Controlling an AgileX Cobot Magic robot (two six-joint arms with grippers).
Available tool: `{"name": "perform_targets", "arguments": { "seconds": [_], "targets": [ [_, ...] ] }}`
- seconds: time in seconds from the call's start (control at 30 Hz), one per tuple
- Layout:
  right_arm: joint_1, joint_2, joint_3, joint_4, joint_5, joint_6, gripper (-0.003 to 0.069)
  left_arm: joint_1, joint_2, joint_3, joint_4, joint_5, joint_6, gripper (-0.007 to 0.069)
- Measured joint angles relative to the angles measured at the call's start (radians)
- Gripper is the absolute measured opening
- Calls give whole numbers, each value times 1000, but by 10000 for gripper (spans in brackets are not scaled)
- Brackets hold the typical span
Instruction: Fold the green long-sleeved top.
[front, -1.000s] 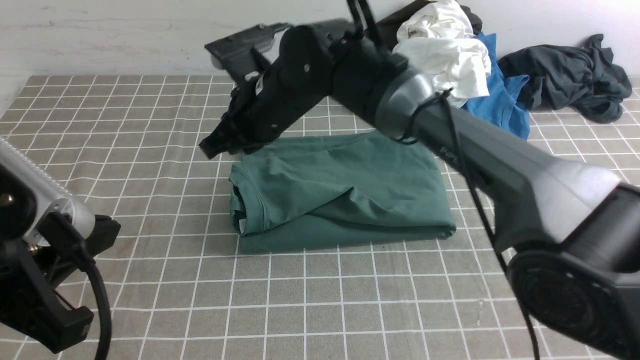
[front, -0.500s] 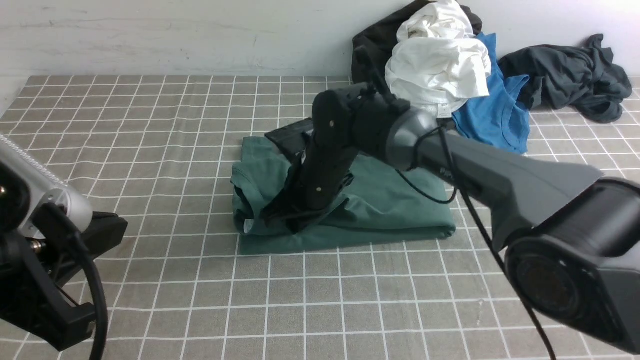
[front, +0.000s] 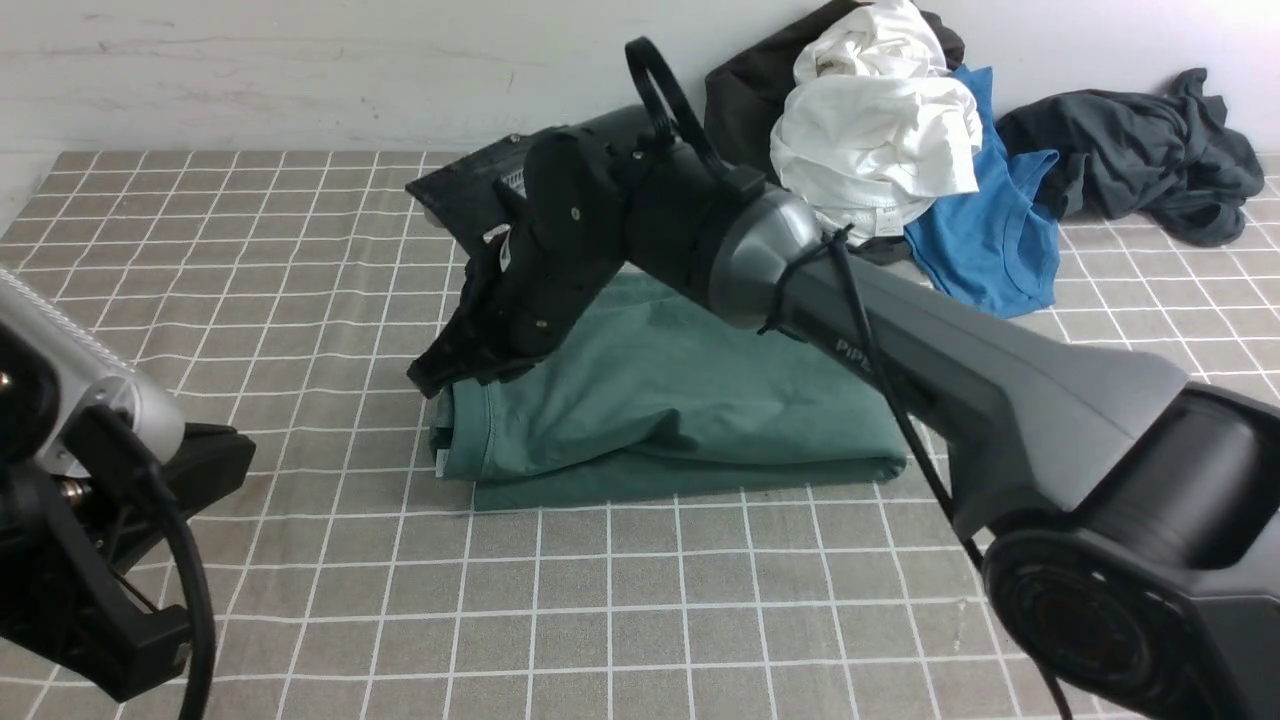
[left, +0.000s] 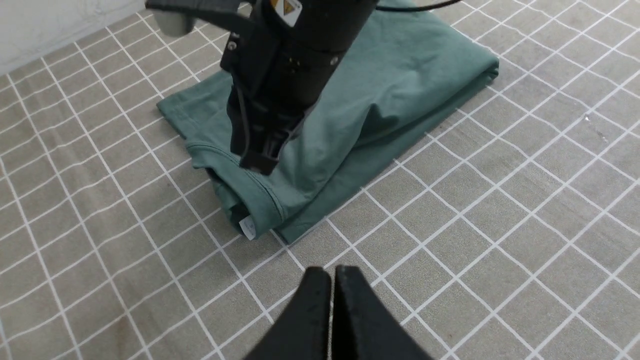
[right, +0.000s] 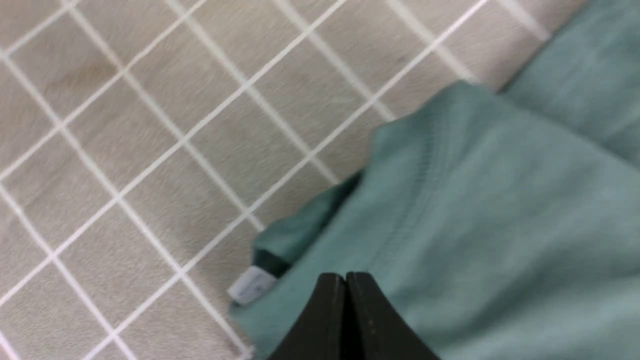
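The green long-sleeved top (front: 680, 400) lies folded in a rectangle mid-table, its collar end and white neck label (front: 441, 461) toward the left. Its chest logo is hidden. My right arm reaches across it. My right gripper (front: 432, 375) is shut and empty, just above the collar edge. In the right wrist view the shut right gripper (right: 345, 275) hovers over the green fabric (right: 500, 225) beside the label (right: 250, 286). My left gripper (left: 332, 270) is shut and empty above bare tablecloth, short of the top (left: 400, 85). The left wrist view also shows my right gripper (left: 257, 162).
A pile of clothes sits at the back right against the wall: a white garment (front: 880, 110), a bright blue tee (front: 990, 230), a black garment (front: 740, 90) and a dark grey garment (front: 1140, 150). My left arm (front: 100, 480) is at the front left.
My right gripper came down onto the top near the collar, then swept left and up to the collar edge. The top's collar end has slid left and lies flatter.
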Motion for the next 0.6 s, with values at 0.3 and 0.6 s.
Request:
{"name": "perform_targets", "arguments": {
  "seconds": [0.3, 0.6],
  "targets": [
    [-65, -335, 201, -35, 81, -51, 8, 0, -97, 8, 13, -50, 4, -7],
    [-235, -821, 594, -113, 5, -57, 9, -1, -331, 236, 35, -325, 69, -7]
  ]
}}
